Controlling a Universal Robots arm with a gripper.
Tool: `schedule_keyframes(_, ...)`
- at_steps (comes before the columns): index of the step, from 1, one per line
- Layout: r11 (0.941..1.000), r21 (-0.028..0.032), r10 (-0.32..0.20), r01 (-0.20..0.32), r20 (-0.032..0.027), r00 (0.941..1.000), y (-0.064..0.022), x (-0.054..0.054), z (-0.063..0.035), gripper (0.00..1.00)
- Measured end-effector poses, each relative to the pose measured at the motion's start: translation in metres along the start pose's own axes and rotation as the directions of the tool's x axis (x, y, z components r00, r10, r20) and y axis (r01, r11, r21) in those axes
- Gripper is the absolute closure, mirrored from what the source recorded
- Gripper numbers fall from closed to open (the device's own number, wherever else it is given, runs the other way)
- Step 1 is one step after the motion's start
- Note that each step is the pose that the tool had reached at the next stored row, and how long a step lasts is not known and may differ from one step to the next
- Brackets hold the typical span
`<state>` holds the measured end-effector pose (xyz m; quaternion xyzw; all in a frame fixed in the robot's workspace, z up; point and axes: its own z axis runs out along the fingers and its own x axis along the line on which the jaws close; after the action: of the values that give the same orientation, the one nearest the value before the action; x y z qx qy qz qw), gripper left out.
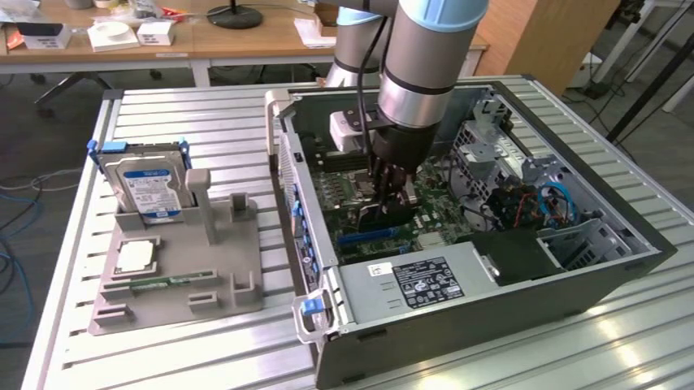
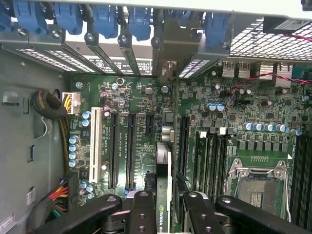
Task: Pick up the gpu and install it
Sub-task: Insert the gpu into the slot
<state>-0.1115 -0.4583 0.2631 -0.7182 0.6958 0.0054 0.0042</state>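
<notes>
Bright, even room light, soft glare on table slats (image 1: 607,341), slightly soft wrist view.

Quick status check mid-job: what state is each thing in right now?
gpu: held edge-on by the gripper, above the motherboard slots.
gripper: shut on the gpu, inside the computer case.
computer case: side open, lying flat.
hard drive: standing in the grey holder.
memory stick: lying in the grey holder.

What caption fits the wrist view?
Gripper holding the gpu edge-on above the motherboard slots.
</notes>
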Motion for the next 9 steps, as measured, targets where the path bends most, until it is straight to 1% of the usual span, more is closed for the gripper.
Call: schedule_keyframes(9, 1.0000, 0.0001, 0.009, -0.009, 0.0000, 1.0000, 0.0000, 0.0000, 0.0000, 0.73)
